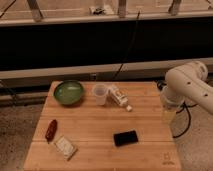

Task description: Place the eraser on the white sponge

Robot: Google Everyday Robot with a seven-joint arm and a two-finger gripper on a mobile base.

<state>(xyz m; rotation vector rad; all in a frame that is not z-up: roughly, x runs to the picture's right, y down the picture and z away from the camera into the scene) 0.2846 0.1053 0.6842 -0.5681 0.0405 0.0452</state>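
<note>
Worktop (95,125): bowl (68,92) at far left corner. Cup (100,93) just right of bowl, carton (118,95) against cup's right side, angled toward the near right. Oblong thing (51,129) near left edge, in front of bowl. Sponge (65,147) just in front and right of it, at near left. Eraser (125,138) right of centre, near front, well apart from sponge. Arm (190,85) at right side; end effector (169,112) hangs at worktop's right edge, right of and behind eraser.
</note>
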